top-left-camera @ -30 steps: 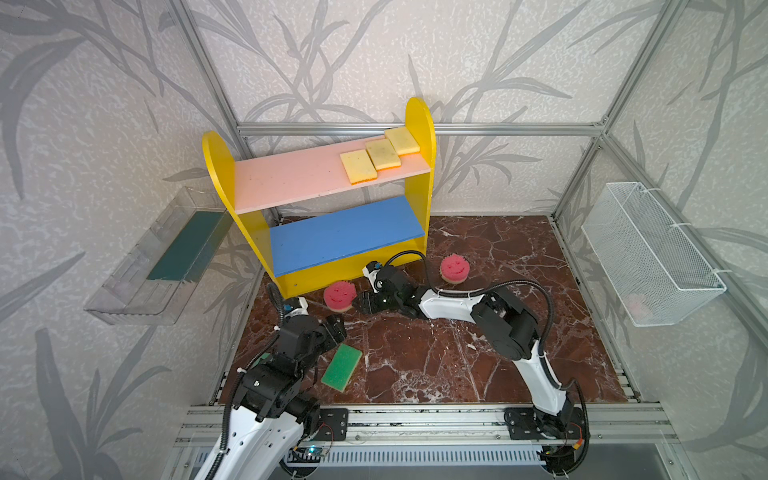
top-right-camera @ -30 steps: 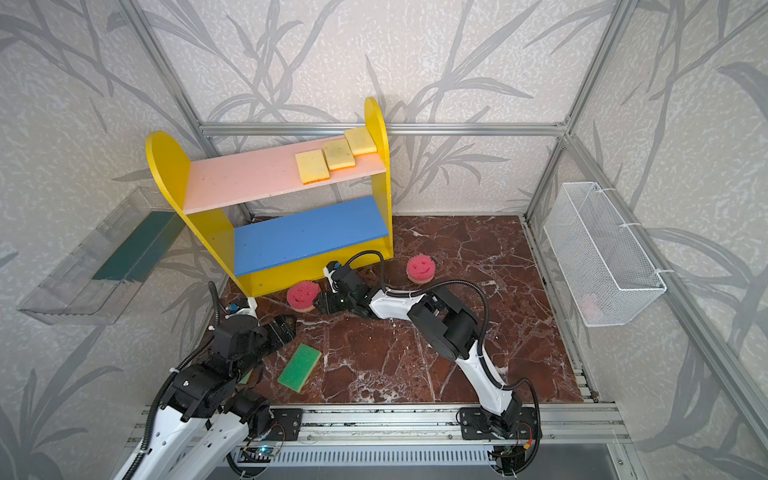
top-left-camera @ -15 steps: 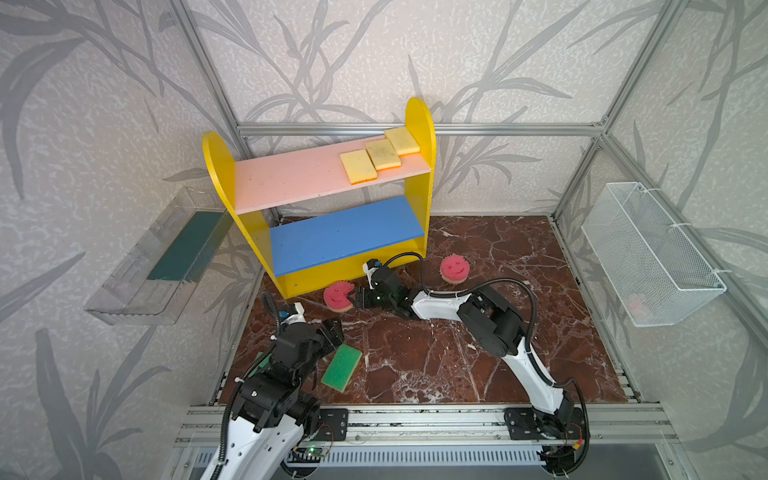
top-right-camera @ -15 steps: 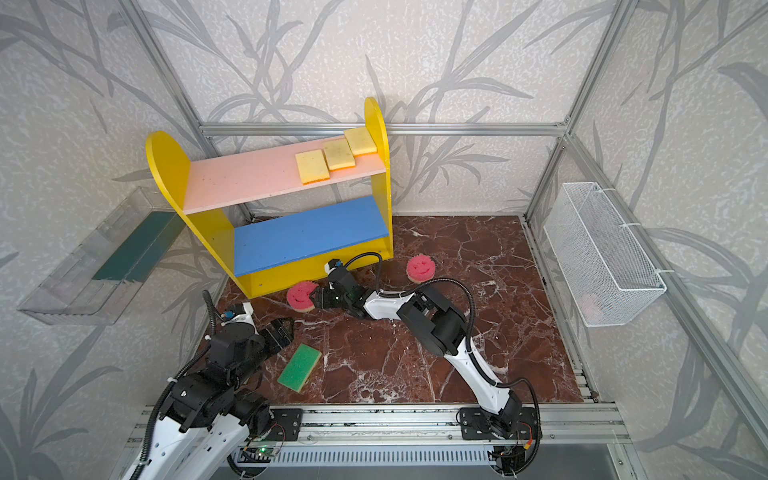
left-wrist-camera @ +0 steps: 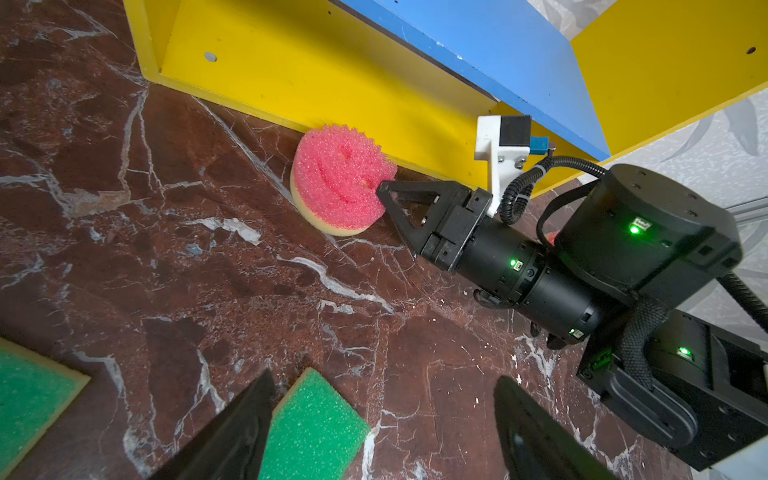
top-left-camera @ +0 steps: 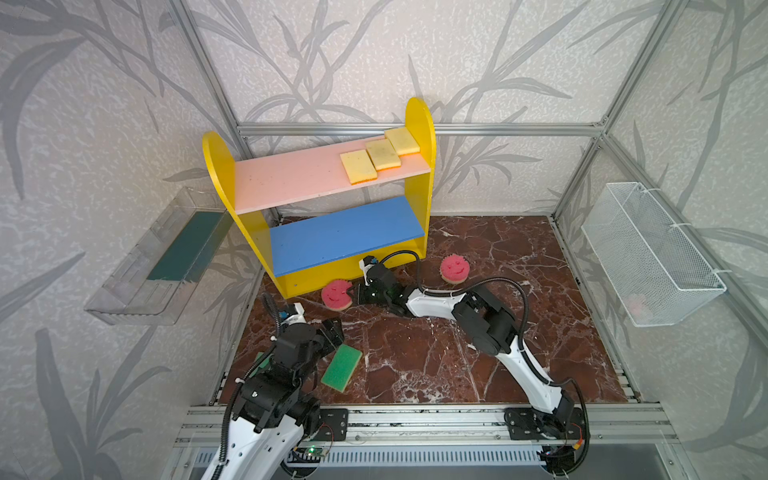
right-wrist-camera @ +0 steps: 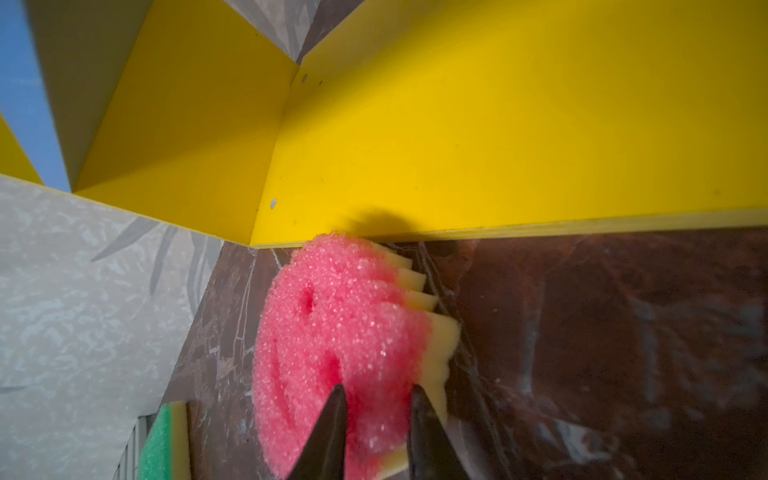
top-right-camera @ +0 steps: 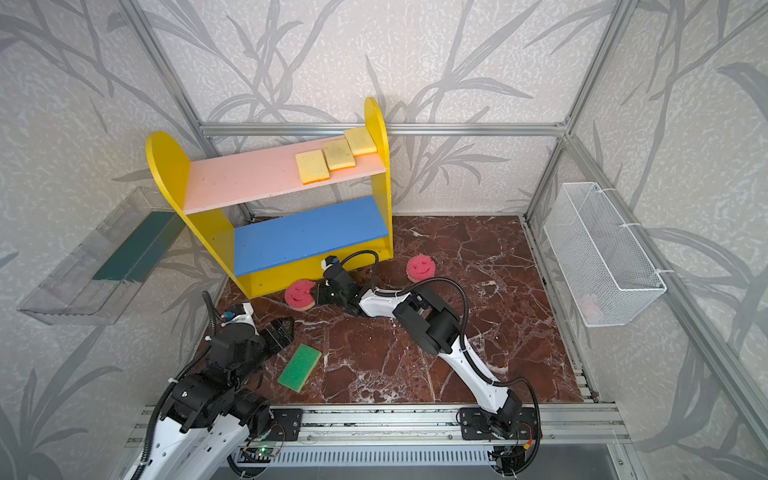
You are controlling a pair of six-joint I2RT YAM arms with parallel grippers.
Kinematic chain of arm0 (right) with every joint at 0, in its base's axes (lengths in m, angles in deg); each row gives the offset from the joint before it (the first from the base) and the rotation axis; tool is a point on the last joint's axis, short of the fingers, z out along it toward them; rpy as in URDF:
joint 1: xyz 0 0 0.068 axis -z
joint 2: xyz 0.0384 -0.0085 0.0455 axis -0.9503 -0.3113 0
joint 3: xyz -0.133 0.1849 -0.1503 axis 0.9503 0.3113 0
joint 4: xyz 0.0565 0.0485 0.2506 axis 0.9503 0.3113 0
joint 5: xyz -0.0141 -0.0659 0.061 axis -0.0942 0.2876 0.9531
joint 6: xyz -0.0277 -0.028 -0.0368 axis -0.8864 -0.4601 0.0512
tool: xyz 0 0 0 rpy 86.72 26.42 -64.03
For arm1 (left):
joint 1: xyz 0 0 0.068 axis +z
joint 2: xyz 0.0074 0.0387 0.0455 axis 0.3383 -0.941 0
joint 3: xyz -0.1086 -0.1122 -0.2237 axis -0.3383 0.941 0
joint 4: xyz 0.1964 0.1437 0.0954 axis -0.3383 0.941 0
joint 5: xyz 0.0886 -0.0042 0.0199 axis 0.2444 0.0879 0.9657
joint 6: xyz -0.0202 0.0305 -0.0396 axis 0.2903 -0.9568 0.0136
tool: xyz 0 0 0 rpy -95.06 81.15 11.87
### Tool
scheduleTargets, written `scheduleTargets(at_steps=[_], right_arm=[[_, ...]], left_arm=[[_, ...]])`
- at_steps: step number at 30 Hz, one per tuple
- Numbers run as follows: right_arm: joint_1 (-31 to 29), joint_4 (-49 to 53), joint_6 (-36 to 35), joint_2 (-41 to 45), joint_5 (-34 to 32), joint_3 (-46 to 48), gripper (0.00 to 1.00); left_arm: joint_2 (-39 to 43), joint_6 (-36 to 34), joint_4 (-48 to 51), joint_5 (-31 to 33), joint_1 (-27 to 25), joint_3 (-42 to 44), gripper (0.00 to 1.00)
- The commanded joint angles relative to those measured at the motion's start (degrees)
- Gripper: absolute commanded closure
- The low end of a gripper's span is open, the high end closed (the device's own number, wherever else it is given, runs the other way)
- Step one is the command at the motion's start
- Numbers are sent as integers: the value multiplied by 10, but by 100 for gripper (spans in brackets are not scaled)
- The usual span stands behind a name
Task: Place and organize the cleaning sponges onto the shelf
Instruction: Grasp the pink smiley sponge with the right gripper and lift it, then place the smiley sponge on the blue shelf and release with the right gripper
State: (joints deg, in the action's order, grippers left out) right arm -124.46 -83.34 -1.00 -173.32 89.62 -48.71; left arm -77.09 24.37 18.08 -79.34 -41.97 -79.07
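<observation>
Currently nearest: the left gripper (top-left-camera: pixel 332 330) hovers at lower left of both top views, fingers wide and empty, just beside a green sponge (top-left-camera: pixel 341 368) that lies flat on the worktop (top-left-camera: pixel 436 365). A second green sponge (left-wrist-camera: pixel 29 399) is partly hidden under that arm.
Step in hand: the right gripper (top-left-camera: pixel 354 293) reaches across to centre left, fingers narrowed onto the rim of a pink smiley sponge (top-left-camera: pixel 336 294), the foam squashed between them. The sponge lies on the worktop against the yellow base of the shelf (top-left-camera: pixel 420 183).
Stage: the grip looks closed and the lift not yet begun.
Next move: probably draw back from the base, then rise and carry the sponge onto a board.
Edges: the blue board (top-left-camera: pixel 345 232) overhangs close above the right wrist, so a straight lift risks catching its front lip.
Open room: bare worktop toward centre and right; the blue board is empty, and the left stretch of the pink board (top-left-camera: pixel 291 183) is free.
Farther: another pink sponge (top-left-camera: pixel 455 268) sits on the worktop near the shelf's right foot, and three yellow sponges (top-left-camera: pixel 382 153) line the pink board's right end.
</observation>
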Motion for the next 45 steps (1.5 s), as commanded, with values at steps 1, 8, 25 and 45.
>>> scheduleTargets(at_steps=[1, 8, 25, 45], right_arm=[[1, -8, 6, -3, -11, 20, 85], [7, -61, 23, 48, -19, 98, 96], [88, -207, 109, 286, -23, 389, 98], [179, -201, 143, 394, -59, 376, 98]], left_arm=[[4, 8, 7, 14, -1, -1, 15], [1, 6, 15, 14, -1, -18, 16], [-20, 0, -4, 4, -2, -28, 17], [-73, -24, -48, -5, -1, -29, 17]])
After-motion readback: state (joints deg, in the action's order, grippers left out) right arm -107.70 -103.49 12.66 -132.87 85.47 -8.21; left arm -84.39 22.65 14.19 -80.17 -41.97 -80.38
